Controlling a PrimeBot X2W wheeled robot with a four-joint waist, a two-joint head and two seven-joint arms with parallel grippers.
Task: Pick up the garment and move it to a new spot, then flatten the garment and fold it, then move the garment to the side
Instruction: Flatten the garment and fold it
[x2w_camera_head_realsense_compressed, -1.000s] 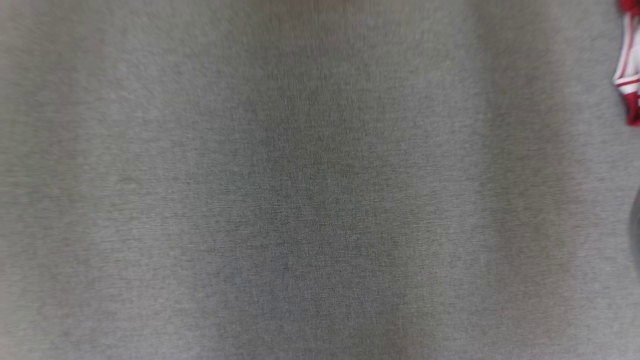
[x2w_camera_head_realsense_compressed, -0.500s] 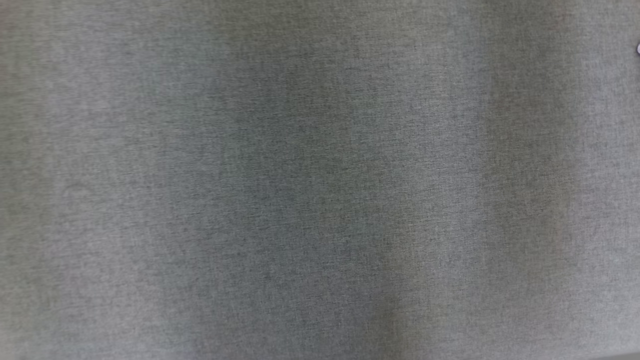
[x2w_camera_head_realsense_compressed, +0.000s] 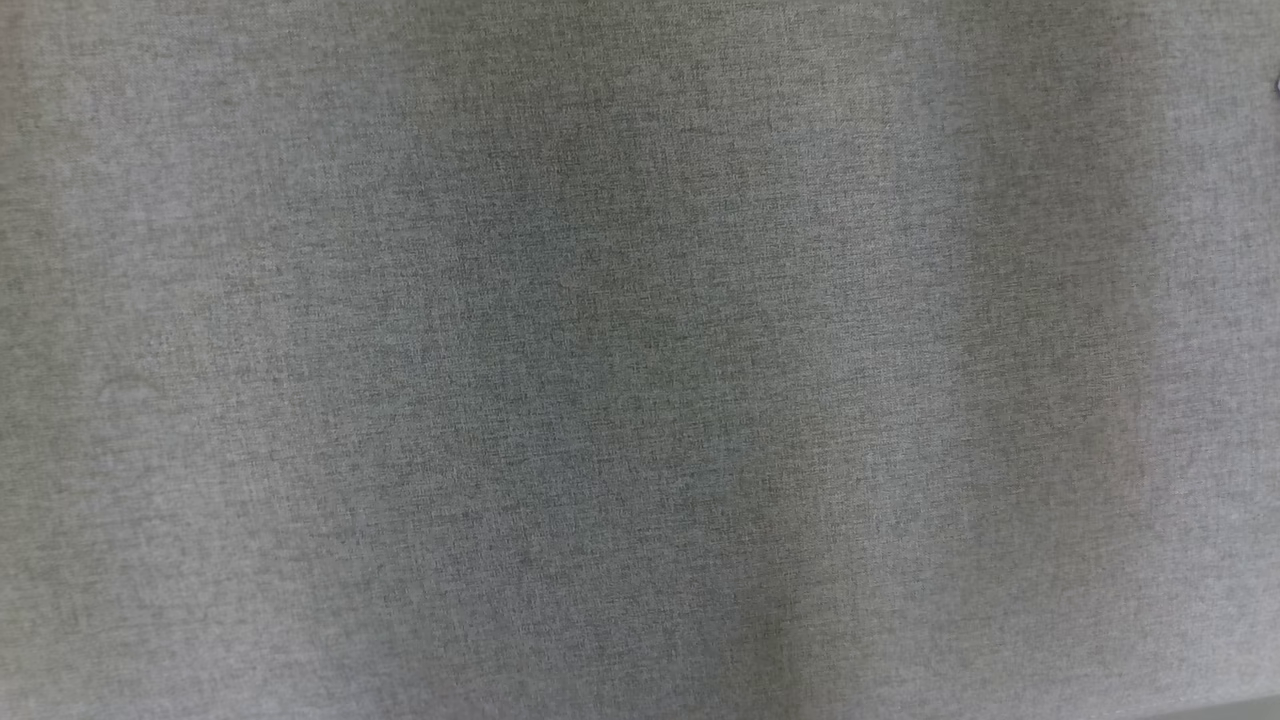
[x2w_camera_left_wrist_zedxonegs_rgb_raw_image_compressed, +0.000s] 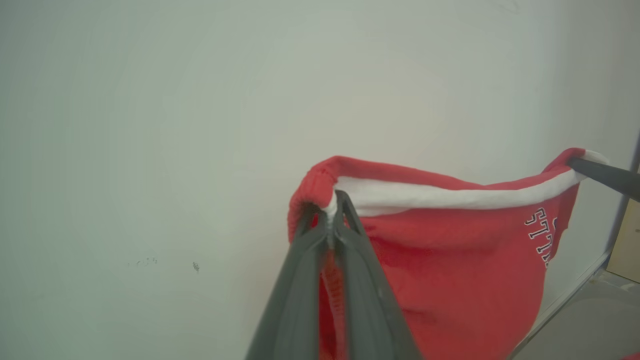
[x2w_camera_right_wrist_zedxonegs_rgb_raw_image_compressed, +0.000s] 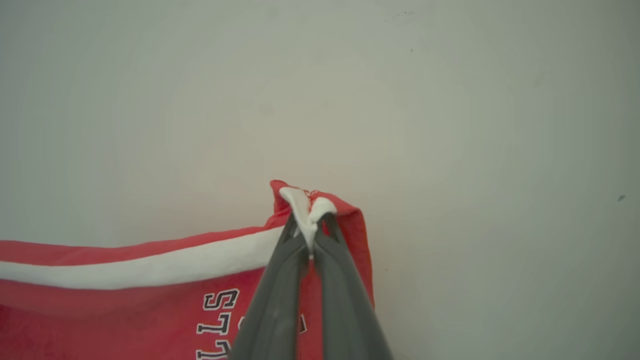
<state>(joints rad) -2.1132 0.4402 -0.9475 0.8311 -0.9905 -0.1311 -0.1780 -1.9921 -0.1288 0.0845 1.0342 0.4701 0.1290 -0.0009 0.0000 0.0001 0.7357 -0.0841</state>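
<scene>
The left gripper is clamped on one upper corner of the red garment, its fingers pinched together over the ribbed edge where the white band begins. The right gripper is likewise closed on the opposite corner, with a tuft of white and red cloth bunched between its tips. Between the two the top edge runs nearly taut, and the body of the garment hangs below both grippers in front of a pale wall. Black-outlined lettering shows just beside the right gripper's fingers. The head view looks down on a grey cloth surface.

The fabric looks soft, thick and fleecy. It is probably light enough for two pinch grips yet limp, so it will likely sag and swing when carried. The banded hem seems the firmest hold, and corners gripped there should let it be lowered and drawn flat. With so little cloth between the tips, a pinch could slip.
</scene>
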